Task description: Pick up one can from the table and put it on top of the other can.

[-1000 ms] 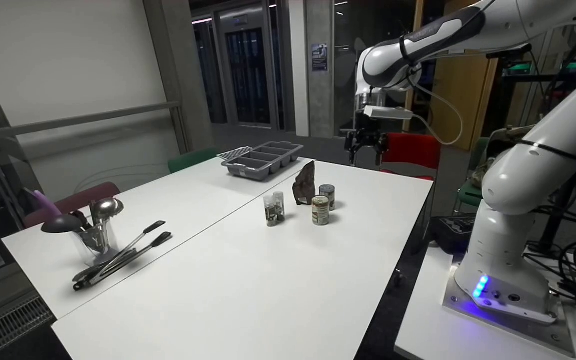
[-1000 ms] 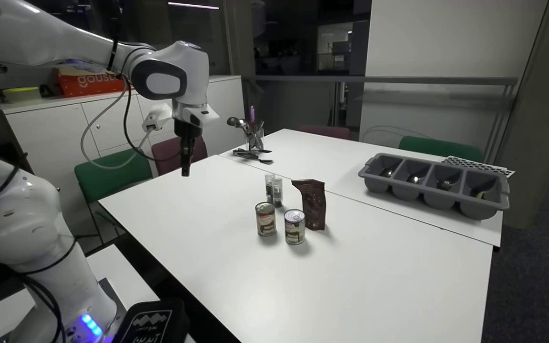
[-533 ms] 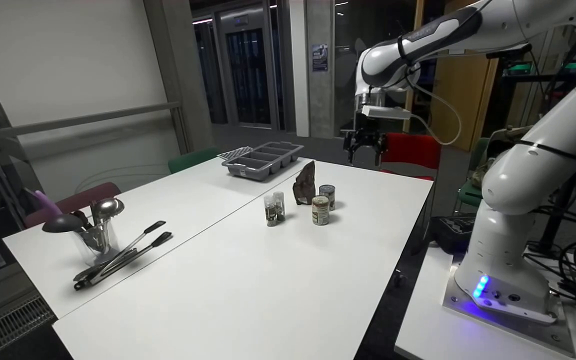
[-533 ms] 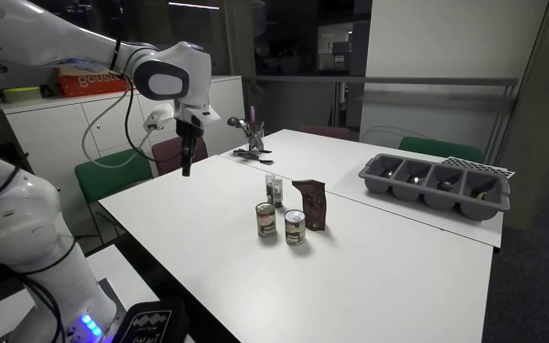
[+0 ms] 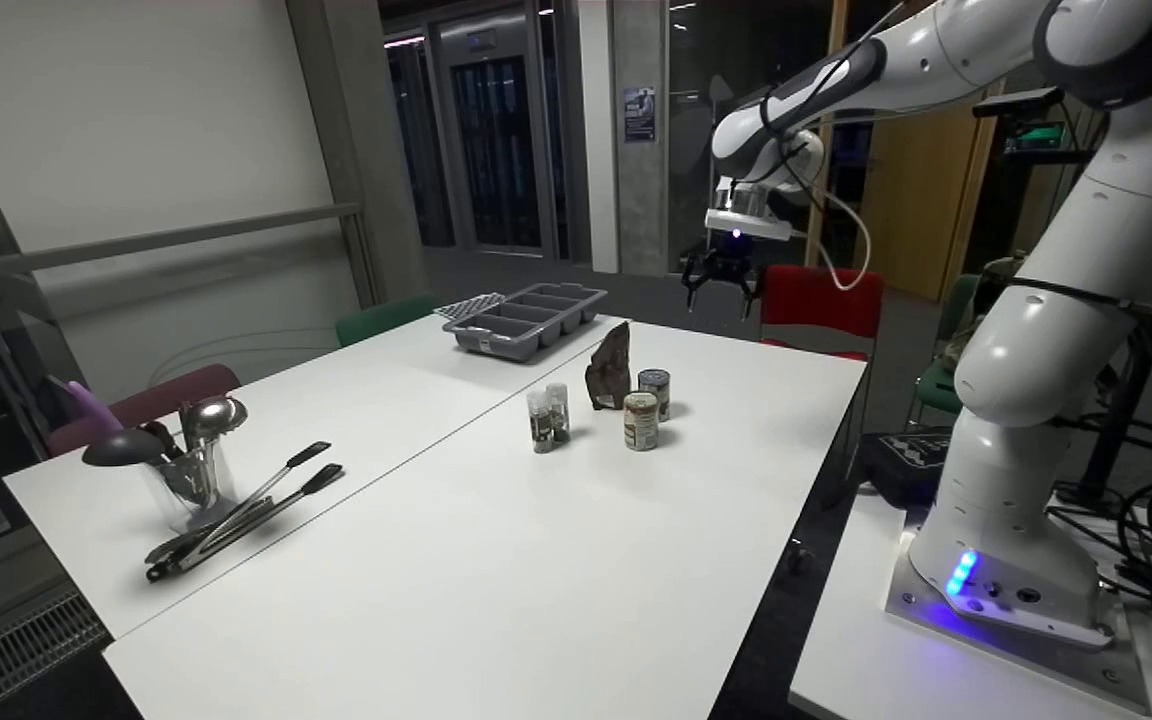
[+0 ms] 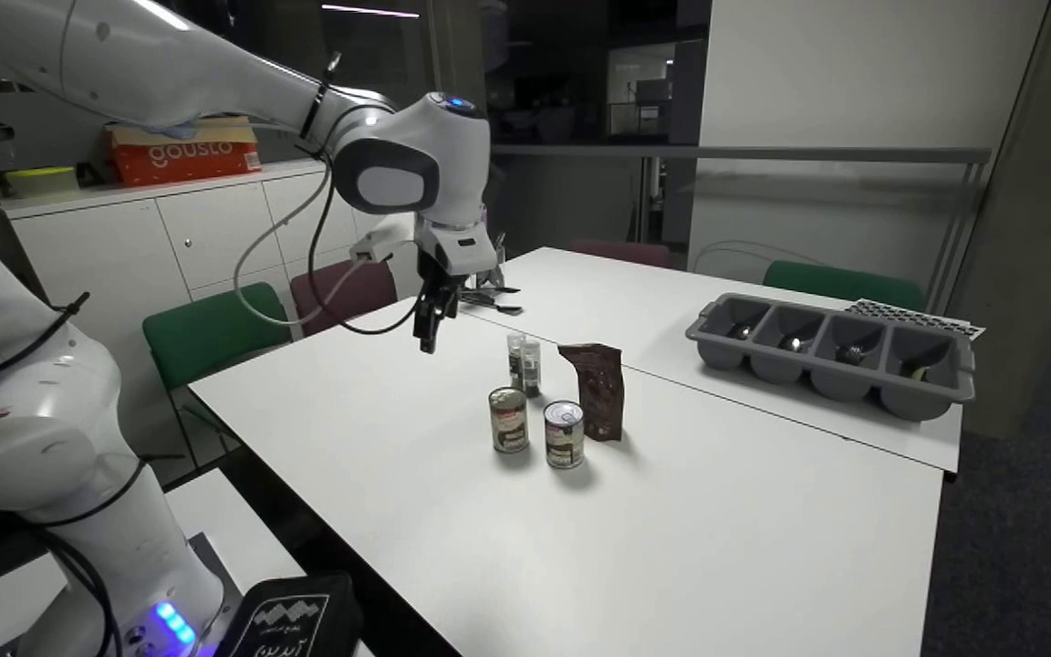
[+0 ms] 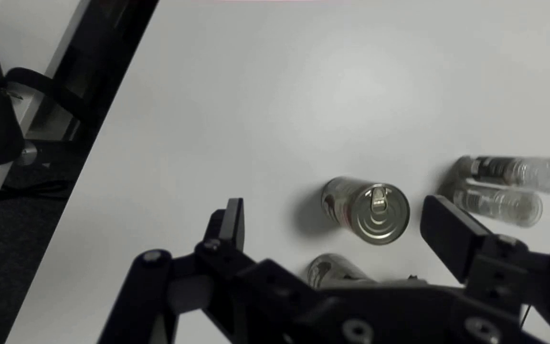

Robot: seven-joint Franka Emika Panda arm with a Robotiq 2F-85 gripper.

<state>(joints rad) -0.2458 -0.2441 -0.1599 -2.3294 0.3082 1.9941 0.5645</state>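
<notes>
Reaching seems in hand; gripper (image 5: 719, 308) empty, jaws apart. Likely next: centre over the pull-tab can (image 7: 380, 215), lower; wrist view puts the second can (image 7: 339, 273) at its seven o'clock.

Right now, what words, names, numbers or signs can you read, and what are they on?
"gousto", slightly blurred: red box.
Black case: white writing, too unclear.
Cans, jars, poster, tray sticker: too small or blurred.
I can't read any numbers.
</notes>
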